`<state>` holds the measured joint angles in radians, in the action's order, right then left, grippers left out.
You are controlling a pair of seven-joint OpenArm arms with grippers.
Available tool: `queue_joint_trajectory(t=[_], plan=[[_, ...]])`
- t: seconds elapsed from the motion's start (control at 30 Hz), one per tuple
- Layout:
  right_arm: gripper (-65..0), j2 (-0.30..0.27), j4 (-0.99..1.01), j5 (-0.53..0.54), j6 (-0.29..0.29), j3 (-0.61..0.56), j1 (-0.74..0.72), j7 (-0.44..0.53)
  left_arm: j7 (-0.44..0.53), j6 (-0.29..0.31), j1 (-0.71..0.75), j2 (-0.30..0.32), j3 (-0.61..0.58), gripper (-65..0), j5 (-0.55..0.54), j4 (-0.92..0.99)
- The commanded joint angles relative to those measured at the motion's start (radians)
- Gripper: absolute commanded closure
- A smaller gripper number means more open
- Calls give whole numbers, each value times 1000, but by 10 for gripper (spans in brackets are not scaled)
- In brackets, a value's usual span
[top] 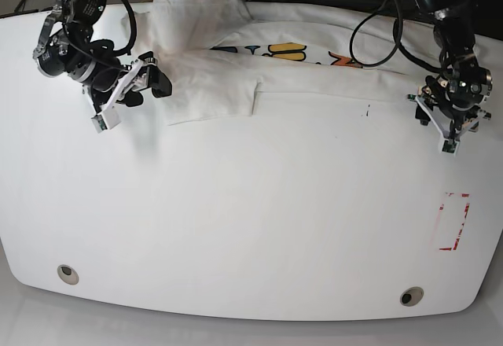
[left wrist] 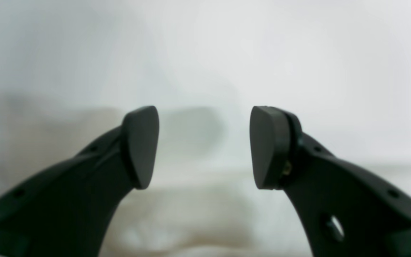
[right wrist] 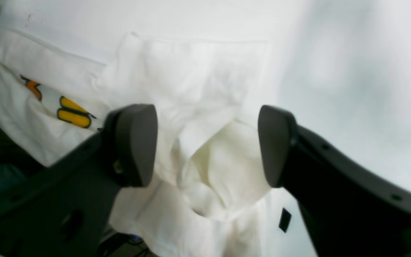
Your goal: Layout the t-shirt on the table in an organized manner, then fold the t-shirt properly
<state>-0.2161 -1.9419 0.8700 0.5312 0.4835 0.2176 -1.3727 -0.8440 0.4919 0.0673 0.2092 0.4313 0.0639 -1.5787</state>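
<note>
Your right claw, on the left of the base view, hangs at the near-left edge of the t-shirt, jaws apart, nothing between them. The right wrist view shows bunched cloth with an opening, maybe a sleeve or the collar, right under the gap.

The t-shirt lies along the far edge of the bench, part-folded, with yellow and orange print peeking out under a folded flap. Its far-left part looks to hang over the bench edge.

Your left claw, at the right, is also apart and empty, near the shirt's right end. Its wrist view shows it held clear of the cloth.

Risks as I read it:
- Close on that bunch and you may pinch several layers, so the whole fold drags instead of one layer lifting.
- Pull from one side only and the overhanging part may slide off the far edge.
- The glossy bench gives little grip, so the shirt may skate instead of spreading.
</note>
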Motion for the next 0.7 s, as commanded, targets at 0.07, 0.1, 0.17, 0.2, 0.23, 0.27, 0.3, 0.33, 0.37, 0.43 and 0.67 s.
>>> queue_joint_trajectory(t=[0.07, 0.1, 0.17, 0.2, 0.23, 0.27, 0.3, 0.33, 0.37, 0.43, 0.67], plan=[[-425, -12, -15, 25, 2, 4, -7, 16, 21, -5, 15, 19, 7, -374, -8, -19], [-425, -12, -15, 25, 2, 4, -7, 16, 21, -5, 21, 23, 7, -374, -8, -19], [-425, -12, -15, 25, 2, 4, -7, 16, 21, -5, 39, 40, 8, -374, -8, -29], [-425, -12, -15, 25, 2, 4, -7, 16, 21, -5, 45, 43, 8, -374, -9, -36], [-425, -12, -15, 25, 2, 4, -7, 16, 21, -3, 58, 45, 10, -374, -9, -48], [-425, -12, -15, 25, 2, 4, -7, 16, 21, -3, 67, 48, 13, -374, -9, -61], [-425, -12, -15, 25, 2, 4, -7, 16, 21, -3, 76, 48, 22, -374, -9, -75], [-425, -12, -15, 25, 2, 4, -7, 16, 21, -3, 90, 48, 34, -374, -9, -94], [-425, -12, -15, 25, 2, 4, -7, 16, 21, -3, 96, 48, 42, -374, -9, -107], [-425, -12, -15, 25, 2, 4, -7, 16, 21, -3, 121, 46, 65, -374, -11, -148], [-425, -12, -15, 25, 2, 4, -14, 16, 21, -2, 179, 46, 73, -374, -12, -220]])
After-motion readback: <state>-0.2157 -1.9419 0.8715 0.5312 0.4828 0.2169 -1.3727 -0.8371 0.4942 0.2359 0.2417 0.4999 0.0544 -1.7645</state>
